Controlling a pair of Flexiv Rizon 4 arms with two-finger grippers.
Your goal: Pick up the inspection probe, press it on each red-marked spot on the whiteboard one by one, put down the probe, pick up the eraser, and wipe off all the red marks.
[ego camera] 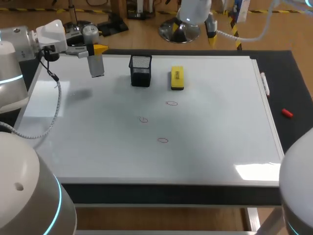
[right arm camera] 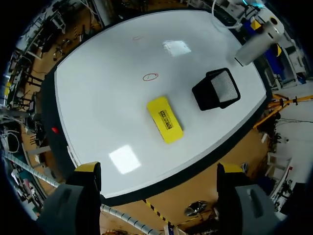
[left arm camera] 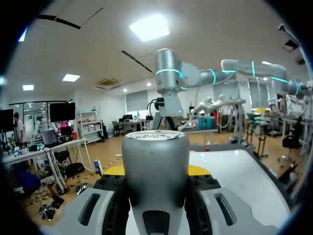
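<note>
Inspection probe (ego camera: 96,66), a grey body, hangs off the board in my left hand (ego camera: 98,50), whose 2 yellow-tipped fingers pinch it from both sides. It sits near the black mesh cup (ego camera: 140,70), on my left-arm side of it, lifted clear of the whiteboard (ego camera: 220,147), I judge so that it can travel without scraping the surface.

All 3 red marks (ego camera: 163,140) lie on the robot's side of the cup, spaced apart, none yet pressed as far as I can tell. They want a tip-down touch one at a time, the nearest to the cup being the natural first.

Just beside the cup, on my right-arm side, lies the yellow eraser (ego camera: 177,78), flat and untouched, kept for the wiping stage.

My right hand (right arm camera: 159,169) hovers high beyond the cup, past the worktop's far edge, fingers spread wide and holding nothing, probably on its way to the eraser.
</note>
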